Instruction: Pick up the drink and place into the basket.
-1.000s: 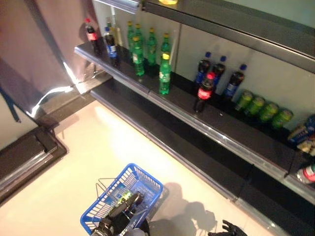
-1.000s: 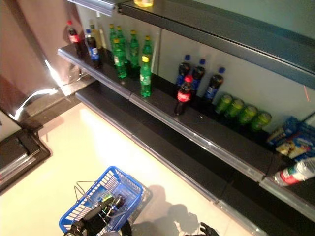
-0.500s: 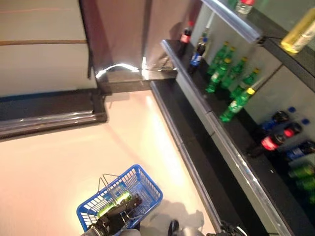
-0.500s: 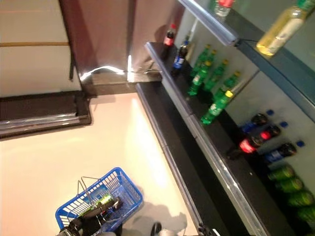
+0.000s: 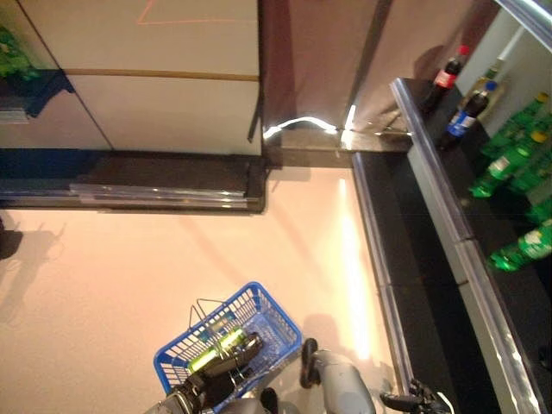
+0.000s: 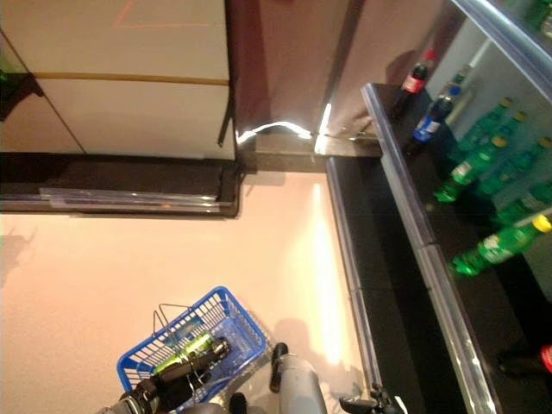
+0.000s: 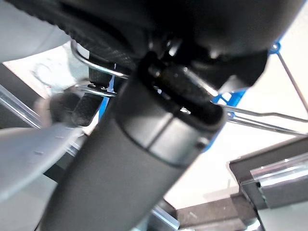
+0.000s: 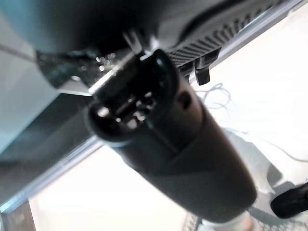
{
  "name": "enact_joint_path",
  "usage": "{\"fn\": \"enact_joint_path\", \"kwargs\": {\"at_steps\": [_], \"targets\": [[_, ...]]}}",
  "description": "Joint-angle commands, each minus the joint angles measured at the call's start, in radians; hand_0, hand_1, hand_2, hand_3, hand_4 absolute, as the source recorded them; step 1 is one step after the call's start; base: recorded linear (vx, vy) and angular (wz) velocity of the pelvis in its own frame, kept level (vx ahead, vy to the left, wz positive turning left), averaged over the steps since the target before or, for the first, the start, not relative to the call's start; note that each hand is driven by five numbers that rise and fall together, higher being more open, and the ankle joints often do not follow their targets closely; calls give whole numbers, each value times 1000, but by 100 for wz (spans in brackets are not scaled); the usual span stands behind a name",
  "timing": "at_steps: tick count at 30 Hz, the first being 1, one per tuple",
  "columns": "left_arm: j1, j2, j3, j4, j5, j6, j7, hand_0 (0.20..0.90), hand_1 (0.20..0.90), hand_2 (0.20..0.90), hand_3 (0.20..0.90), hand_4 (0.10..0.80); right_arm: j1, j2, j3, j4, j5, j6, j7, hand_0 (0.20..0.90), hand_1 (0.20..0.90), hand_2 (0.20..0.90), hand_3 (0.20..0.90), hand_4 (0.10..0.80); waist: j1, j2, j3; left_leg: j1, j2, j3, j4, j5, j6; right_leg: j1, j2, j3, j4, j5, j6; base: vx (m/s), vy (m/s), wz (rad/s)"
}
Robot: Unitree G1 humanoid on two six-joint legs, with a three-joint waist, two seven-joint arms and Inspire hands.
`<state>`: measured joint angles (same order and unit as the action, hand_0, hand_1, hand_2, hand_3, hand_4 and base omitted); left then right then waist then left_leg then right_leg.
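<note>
A blue wire basket [image 5: 274, 321] hangs low in front of me, with green drink cans [image 5: 216, 349] lying inside it. My left hand [image 5: 217, 376] is over the basket's near side, and its fingers curl round the wire handle [image 7: 94, 70]. My right hand [image 5: 412, 399] shows at the bottom right near the shelf base, with relaxed fingers that hold nothing. More drinks stand on the dark shelf at the right: green bottles [image 5: 509, 159], a cola bottle [image 5: 444, 76] and a blue-labelled bottle [image 5: 467, 110].
The long dark shelf unit [image 5: 431, 198] runs down the right side, with a low black base [image 5: 388, 285] along the floor. A dark low ledge [image 5: 129, 177] lies against the pale wall panels [image 5: 164, 95] ahead. Pale floor [image 5: 129, 276] spreads to the left.
The whole picture has swung left, so the camera moved: the shelf now sits at the right edge. The basket with the green cans stays at my left hand.
</note>
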<state>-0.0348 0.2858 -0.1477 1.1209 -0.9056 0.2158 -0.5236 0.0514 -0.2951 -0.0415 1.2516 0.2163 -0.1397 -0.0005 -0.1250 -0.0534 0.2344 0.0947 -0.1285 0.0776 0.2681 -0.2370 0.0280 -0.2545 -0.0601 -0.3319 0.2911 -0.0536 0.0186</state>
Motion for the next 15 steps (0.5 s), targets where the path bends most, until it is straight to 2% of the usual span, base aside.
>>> {"fn": "enact_joint_path", "kwargs": {"at_steps": [1, 3, 5, 7, 8, 9, 10, 12, 15], "targets": [[-14, -85, -22, -185, -41, -16, -206, 300, 300, 300, 200, 100, -39, -71, 12, 19, -27, -50, 9, 900, 900, 900, 900, 800, 46, 10, -62, -65, 130, 162, 353, 233, -101, 141, -11, -11, -230, 160, 2, 153, 2, 76], [-14, -87, -22, -196, -79, -28, -183, 300, 300, 300, 200, 100, -65, -82, 30, 4, -38, -42, 21, 900, 900, 900, 900, 800, 77, 4, -53, -107, 130, 127, 279, 182, -79, 175, -23, 1, -252, 157, 9, 133, 85, 1], [-14, -79, -13, -189, -94, -33, -196, 300, 300, 300, 200, 100, -95, -97, 40, 2, -43, -38, 37, 900, 900, 900, 900, 800, 100, 5, -56, -96, 113, 81, 17, 160, -57, 186, -16, 51, -267, 150, 21, 187, 179, -92], [-9, -80, -1, -169, -86, -45, -218, 300, 300, 300, 200, 100, -105, -102, 48, 7, -52, -45, 46, 900, 900, 900, 900, 800, 122, 20, -56, -98, 102, 43, -186, 195, -67, 222, 5, 88, -292, 133, 26, 223, 142, -83], [-4, -82, 5, -162, -89, -54, -225, 300, 300, 300, 200, 100, -107, -103, 56, 6, -57, -46, 48, 900, 900, 900, 900, 800, 135, 30, -53, -104, 100, 10, -257, 230, -77, 240, 19, 112, -299, 123, 27, 269, 113, -76], [4, -86, 18, -150, -92, -69, -238, 300, 300, 300, 200, 100, -109, -103, 66, 6, -62, -51, 53, 900, 900, 900, 900, 800, 148, 40, -53, -142, 98, -26, -306, 293, -94, 257, 38, 143, -303, 109, 25, 276, 82, -73], [11, -93, 37, -136, -88, -81, -251, 300, 300, 300, 200, 100, -110, -100, 74, 1, -70, -52, 53, 900, 900, 900, 900, 800, 164, 44, -45, -192, 94, -33, -288, 326, -102, 281, 54, 178, -287, 77, 18, 276, 68, -73], [5, -88, 45, -120, -76, -83, -243, 300, 300, 300, 200, 100, -112, -87, 78, -2, -62, -28, 34, 900, 900, 900, 900, 800, 178, 41, -51, -232, 82, -27, -247, 315, -83, 304, 61, 205, -264, 35, 11, 254, 35, -97], [-11, -78, 52, -108, -78, -76, -228, 300, 300, 300, 200, 100, -108, -71, 85, 19, -101, -43, 62, 900, 900, 900, 900, 800, 181, 38, -64, -210, 82, -9, -270, 306, -58, 324, 54, 198, -268, 17, 6, 213, -7, -86]]}}
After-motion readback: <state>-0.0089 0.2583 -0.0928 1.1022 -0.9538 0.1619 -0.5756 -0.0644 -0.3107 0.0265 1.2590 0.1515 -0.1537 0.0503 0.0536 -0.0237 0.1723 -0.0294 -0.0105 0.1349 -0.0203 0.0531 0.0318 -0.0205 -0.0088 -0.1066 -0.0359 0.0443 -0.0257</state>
